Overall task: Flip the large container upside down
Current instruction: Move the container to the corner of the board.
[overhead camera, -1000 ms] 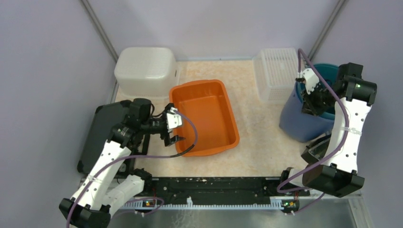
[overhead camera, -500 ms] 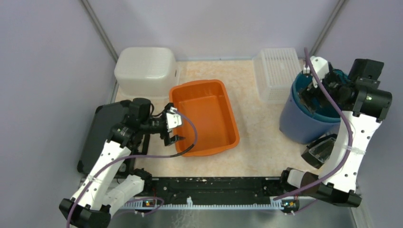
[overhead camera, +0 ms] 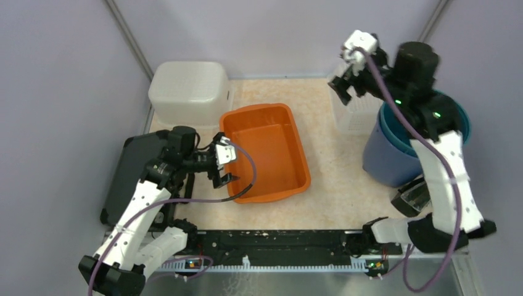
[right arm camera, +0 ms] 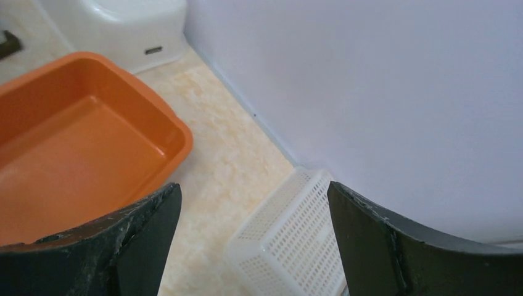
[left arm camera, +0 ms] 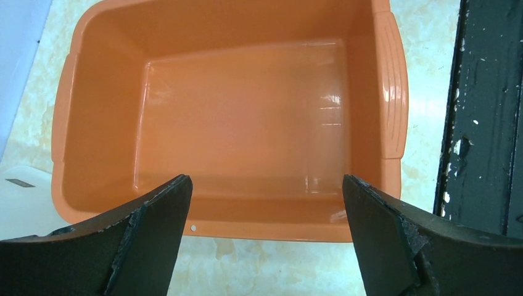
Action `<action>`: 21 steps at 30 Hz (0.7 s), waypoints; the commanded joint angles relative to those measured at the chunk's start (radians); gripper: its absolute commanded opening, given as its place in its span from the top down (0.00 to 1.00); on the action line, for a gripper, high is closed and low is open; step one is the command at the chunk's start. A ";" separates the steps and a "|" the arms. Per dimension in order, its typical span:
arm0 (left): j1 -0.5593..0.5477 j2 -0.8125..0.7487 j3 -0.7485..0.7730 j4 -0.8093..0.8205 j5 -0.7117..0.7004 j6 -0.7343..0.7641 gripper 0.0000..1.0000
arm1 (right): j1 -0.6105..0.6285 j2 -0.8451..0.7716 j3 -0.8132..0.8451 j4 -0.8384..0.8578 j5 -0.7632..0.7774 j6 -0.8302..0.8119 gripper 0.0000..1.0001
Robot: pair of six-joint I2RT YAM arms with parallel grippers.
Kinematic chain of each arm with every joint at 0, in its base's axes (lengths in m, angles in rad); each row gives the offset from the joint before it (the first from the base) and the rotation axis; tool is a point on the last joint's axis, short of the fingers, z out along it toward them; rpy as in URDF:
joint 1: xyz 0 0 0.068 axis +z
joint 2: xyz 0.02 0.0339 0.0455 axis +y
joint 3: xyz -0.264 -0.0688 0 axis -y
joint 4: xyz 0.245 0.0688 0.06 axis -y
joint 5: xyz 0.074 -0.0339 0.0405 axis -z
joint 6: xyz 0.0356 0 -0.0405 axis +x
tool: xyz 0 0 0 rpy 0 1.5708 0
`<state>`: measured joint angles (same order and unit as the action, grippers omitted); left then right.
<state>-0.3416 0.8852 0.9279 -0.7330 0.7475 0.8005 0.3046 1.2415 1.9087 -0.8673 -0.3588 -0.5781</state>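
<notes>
I see the orange tub upright at frame center. Left gripper released, near its left rim. Right gripper released, raised at upper right. White bin label unreadable.

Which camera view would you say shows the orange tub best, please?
Top external: the whole orange tub shows there, upright and empty. The left wrist view is closer but crops its far rim; the right wrist view catches only one end.
</notes>
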 commanded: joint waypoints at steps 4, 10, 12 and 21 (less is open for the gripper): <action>0.021 -0.014 0.014 0.028 0.020 -0.013 0.01 | 0.171 0.379 -0.062 0.314 0.649 0.005 0.13; 0.026 -0.013 0.008 0.035 0.026 -0.010 0.01 | 0.171 0.599 -0.055 0.423 0.806 -0.006 0.21; 0.025 -0.011 0.004 0.039 0.028 -0.008 0.01 | 0.171 0.653 -0.078 0.457 0.853 -0.016 0.23; 0.026 -0.008 0.008 0.037 0.032 -0.010 0.01 | 0.119 0.790 -0.179 0.572 0.932 -0.026 0.39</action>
<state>-0.3214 0.8856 0.9276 -0.7319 0.7471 0.7944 0.4534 1.9972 1.7504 -0.3870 0.4957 -0.5941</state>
